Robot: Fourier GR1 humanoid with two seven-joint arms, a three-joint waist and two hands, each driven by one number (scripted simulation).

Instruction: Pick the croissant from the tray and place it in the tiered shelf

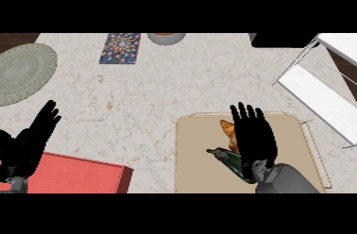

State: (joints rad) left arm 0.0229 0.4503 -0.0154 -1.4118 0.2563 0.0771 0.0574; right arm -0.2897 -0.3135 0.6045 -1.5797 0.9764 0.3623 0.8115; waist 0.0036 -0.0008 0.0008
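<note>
The croissant (228, 132) lies on the tray (199, 176), touching the left edge of the right hand (252, 134), which hangs over it with fingers straight and apart, holding nothing. Its long axis looks roughly fore-and-aft (mostly hidden). The shelf (317, 94) stands further right. The left hand (31, 141) rests open, well apart.

Pale marbled counter (174, 82); round woven mat (21, 72) left; patterned tile (120, 48); red box (77, 179).
</note>
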